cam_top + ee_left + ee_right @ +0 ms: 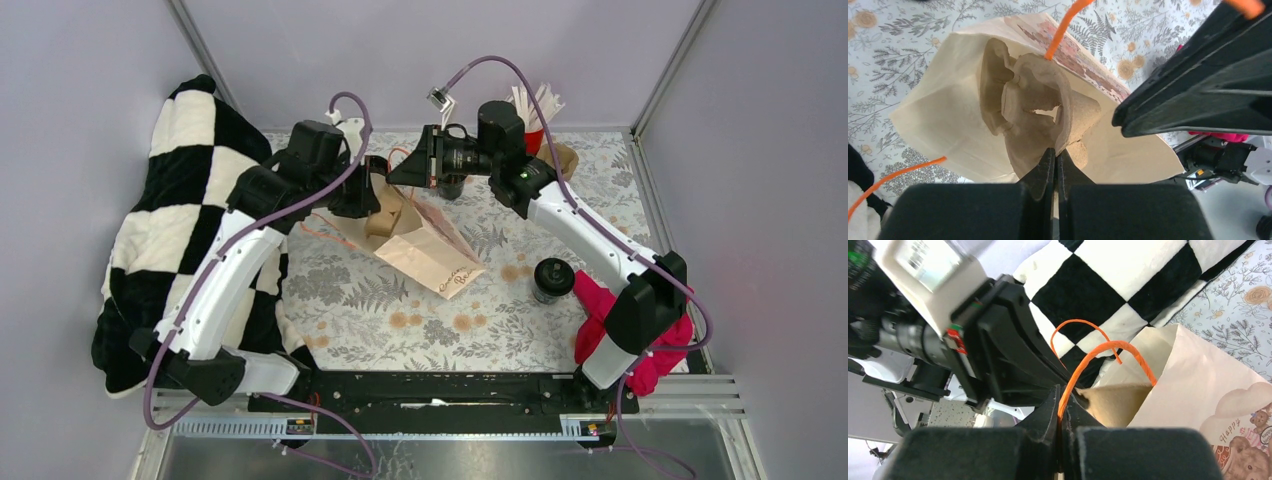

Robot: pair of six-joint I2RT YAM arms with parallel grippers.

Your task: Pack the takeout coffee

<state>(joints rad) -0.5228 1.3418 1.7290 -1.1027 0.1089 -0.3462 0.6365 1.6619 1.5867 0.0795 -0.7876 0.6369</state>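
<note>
From above, we saw the bag (432, 252) held up at a tilt over the table (400, 320), its mouth facing the far left. The cup (552, 279), lid on, stood upright well to the right of the bag, outside it and touched by neither arm. The left gripper (372, 205) sat at the bag's mouth, against the carrier (386, 217). The right gripper (398, 176) hung just beyond the mouth. A blanket (190, 220) lay left of the bag.

In the left wrist view, the left gripper (1055, 160) had its fingers together, pinching the carrier's (1038, 105) edge. The carrier sat in the bag's (938, 115) open mouth. An orange handle (1064, 29) rose from the bag's rim.

In the right wrist view, the right gripper (1060, 412) was clamped on the handle (1108, 346), lifting the upper rim of the bag (1198, 385). The blanket (1098, 280) lay beyond the bag.
</note>
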